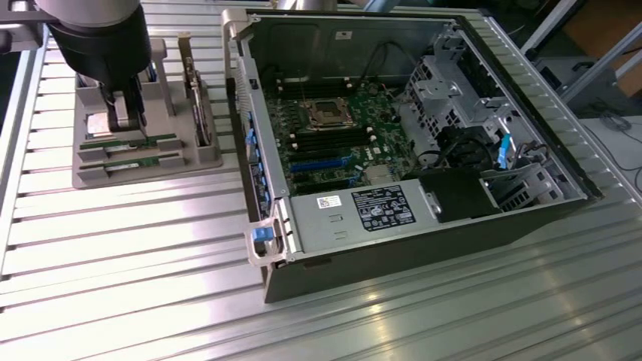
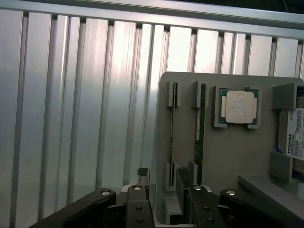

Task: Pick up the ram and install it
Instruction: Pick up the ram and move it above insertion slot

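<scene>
On the grey parts tray, two thin green sticks stand on edge in parallel slots. The ram sits in the slot nearest the tray's edge, and its twin is one slot further in. My gripper hangs above the tray, open, with one finger on each side of the ram's line, and it holds nothing. From the exterior view my gripper is over the tray at the exterior view's left, above the ram and the twin.
A CPU and a labelled hard drive rest further in on the tray. A card with a metal bracket stands at the tray's side. The open computer case with its motherboard lies to the exterior view's right on a ribbed aluminium table.
</scene>
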Robot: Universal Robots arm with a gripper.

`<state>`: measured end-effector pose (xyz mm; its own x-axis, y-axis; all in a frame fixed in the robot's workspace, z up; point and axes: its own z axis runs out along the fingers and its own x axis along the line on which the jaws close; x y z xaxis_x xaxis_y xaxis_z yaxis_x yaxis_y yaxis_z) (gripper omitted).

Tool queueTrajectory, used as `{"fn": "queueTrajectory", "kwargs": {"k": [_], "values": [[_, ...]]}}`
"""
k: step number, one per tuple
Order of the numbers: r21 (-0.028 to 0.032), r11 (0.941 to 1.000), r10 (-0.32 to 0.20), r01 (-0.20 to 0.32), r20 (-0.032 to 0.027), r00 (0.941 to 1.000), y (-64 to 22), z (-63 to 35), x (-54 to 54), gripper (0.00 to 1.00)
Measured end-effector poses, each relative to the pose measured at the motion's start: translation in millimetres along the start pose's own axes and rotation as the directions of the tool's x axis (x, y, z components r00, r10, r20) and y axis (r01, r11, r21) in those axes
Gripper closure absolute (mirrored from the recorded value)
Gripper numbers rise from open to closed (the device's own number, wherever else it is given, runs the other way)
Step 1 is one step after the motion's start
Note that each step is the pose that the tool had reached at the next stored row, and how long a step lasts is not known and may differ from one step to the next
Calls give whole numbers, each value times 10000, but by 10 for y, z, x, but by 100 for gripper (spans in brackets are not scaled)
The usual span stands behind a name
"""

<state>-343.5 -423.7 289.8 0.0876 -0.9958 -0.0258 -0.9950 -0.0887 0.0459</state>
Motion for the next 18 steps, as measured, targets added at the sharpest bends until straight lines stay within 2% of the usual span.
{"fn": "queueTrajectory", "kwargs": {"k": [18], "values": [[-1,10000,0,0,0,10000,46,237,7,64]]}}
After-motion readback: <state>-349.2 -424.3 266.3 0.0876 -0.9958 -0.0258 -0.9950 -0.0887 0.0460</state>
